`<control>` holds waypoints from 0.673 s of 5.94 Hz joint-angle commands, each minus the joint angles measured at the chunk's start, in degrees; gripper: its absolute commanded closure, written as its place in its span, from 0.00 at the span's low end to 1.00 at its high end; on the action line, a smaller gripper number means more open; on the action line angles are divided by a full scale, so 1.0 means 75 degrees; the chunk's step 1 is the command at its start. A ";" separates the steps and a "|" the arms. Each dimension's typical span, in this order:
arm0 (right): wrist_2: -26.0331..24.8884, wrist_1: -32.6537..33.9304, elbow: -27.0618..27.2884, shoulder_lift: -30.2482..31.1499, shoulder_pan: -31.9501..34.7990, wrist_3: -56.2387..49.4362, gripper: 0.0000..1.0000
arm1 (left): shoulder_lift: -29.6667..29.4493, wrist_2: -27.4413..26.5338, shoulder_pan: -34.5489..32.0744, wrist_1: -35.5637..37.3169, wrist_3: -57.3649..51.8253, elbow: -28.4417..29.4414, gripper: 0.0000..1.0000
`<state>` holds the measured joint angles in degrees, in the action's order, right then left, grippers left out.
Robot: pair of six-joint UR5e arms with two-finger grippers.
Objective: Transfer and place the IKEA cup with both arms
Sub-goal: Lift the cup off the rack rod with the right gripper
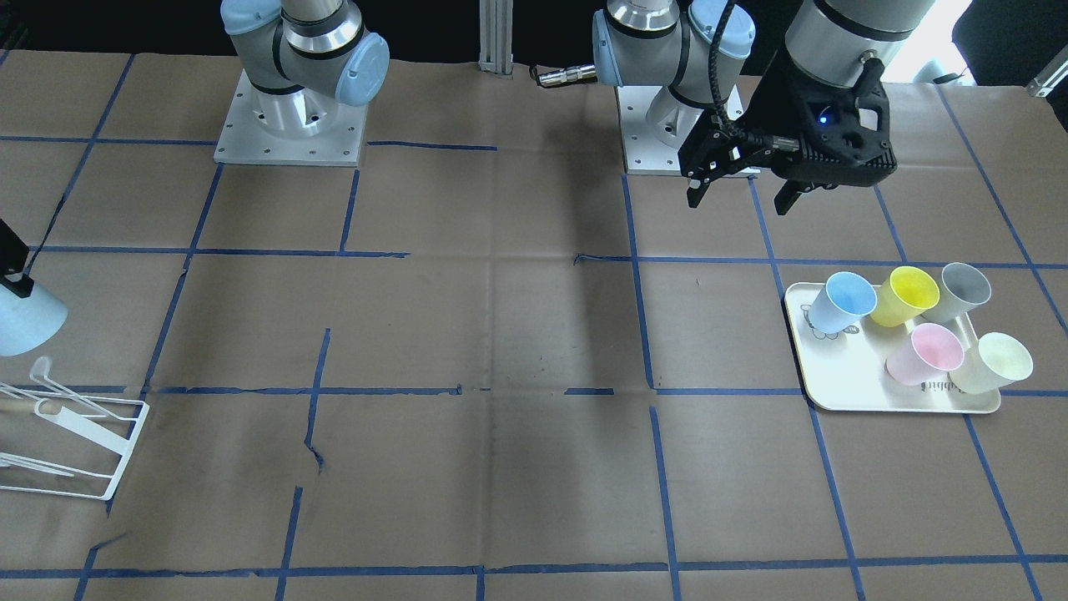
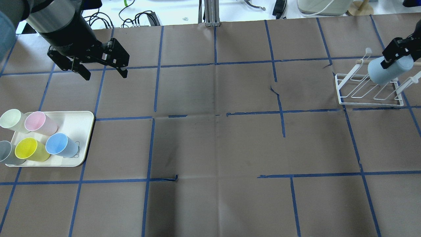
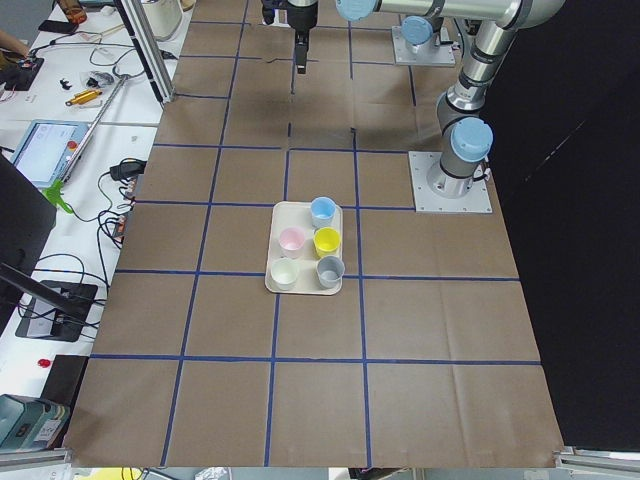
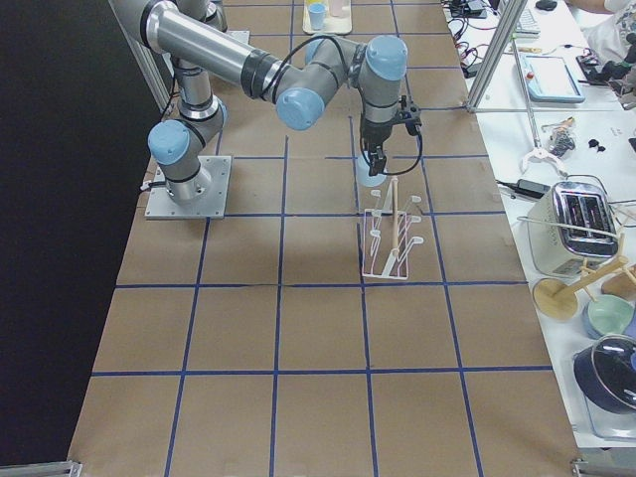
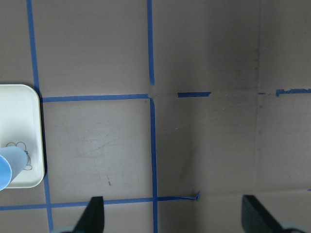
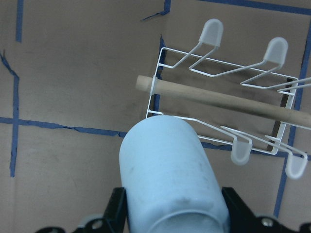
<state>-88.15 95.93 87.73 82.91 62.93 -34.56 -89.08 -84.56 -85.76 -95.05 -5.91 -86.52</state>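
Note:
My right gripper (image 2: 390, 63) is shut on the IKEA cup (image 2: 389, 71), a pale light-blue tumbler held tilted over the white wire rack (image 2: 361, 89). In the right wrist view the cup (image 6: 167, 170) fills the gap between the black fingers (image 6: 116, 208), its open mouth toward the rack (image 6: 272, 141). The front view shows the cup (image 1: 25, 321) at the left edge above the rack (image 1: 83, 434). My left gripper (image 2: 105, 75) is open and empty, hanging above the table beyond the tray (image 2: 79, 125). A second blue cup (image 2: 61, 144) stands on that tray.
The cream tray (image 1: 834, 376) also holds a yellow cup (image 2: 31, 148), a pink cup (image 2: 39, 122), a pale green cup (image 2: 11, 119) and a grey cup (image 2: 6, 153). A wooden dowel (image 6: 218, 99) lies across the rack. Brown paper with blue tape lines covers the table.

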 commanded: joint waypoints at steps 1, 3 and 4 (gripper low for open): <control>0.0209 -0.1101 -0.0469 0.0381 0.0035 0.0003 0.63 | 0.0169 0.1108 0.0871 -0.0776 -0.1070 0.0099 0.02; 0.2216 -0.3415 -0.0892 0.0511 0.0024 0.0003 0.63 | 0.0252 0.2162 0.1586 -0.2063 -0.2672 0.0076 0.02; 0.3445 -0.4541 -0.0847 0.0512 0.0023 0.0003 0.63 | 0.0299 0.2587 0.1904 -0.2499 -0.2692 0.0064 0.02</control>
<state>-70.49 69.94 81.56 86.66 63.13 -34.54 -87.12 -68.69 -73.90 -110.23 -24.28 -85.95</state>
